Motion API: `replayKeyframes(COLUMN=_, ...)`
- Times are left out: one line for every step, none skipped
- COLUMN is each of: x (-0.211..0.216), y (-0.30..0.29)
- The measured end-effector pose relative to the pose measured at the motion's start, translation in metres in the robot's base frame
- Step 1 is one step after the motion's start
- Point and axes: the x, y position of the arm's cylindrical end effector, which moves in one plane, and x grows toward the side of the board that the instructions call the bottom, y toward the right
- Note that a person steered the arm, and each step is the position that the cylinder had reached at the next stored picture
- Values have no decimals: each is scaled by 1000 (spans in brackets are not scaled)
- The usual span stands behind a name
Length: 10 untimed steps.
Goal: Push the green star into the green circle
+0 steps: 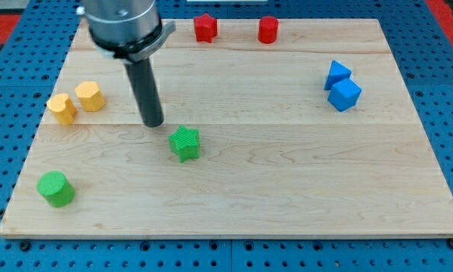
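Observation:
The green star (185,143) lies left of the board's middle. The green circle (56,188), a short cylinder, stands near the board's bottom left corner. My tip (153,123) is moving quickly just over the board just up and to the left of the green star, a small gap apart from it. The dark rod rises from the tip toward the view's top, where the arm's grey end fills the upper left.
Two yellow blocks (61,108) (90,96) sit side by side at the view's left. A red star (205,28) and a red cylinder (268,29) stand at the top edge. Two blue blocks (337,74) (345,94) touch each other at the right. The wooden board (287,189) lies on a blue pegboard.

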Motion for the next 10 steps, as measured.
replayKeyframes(x=8, y=77)
replayKeyframes(x=43, y=69)
replayKeyframes(x=44, y=32)
replayKeyframes(x=45, y=-4)
replayKeyframes(x=54, y=-31)
replayKeyframes(x=61, y=-42)
replayKeyframes(x=78, y=-62)
replayKeyframes(x=89, y=-81)
replayKeyframes(x=90, y=-51)
replayKeyframes(x=90, y=11)
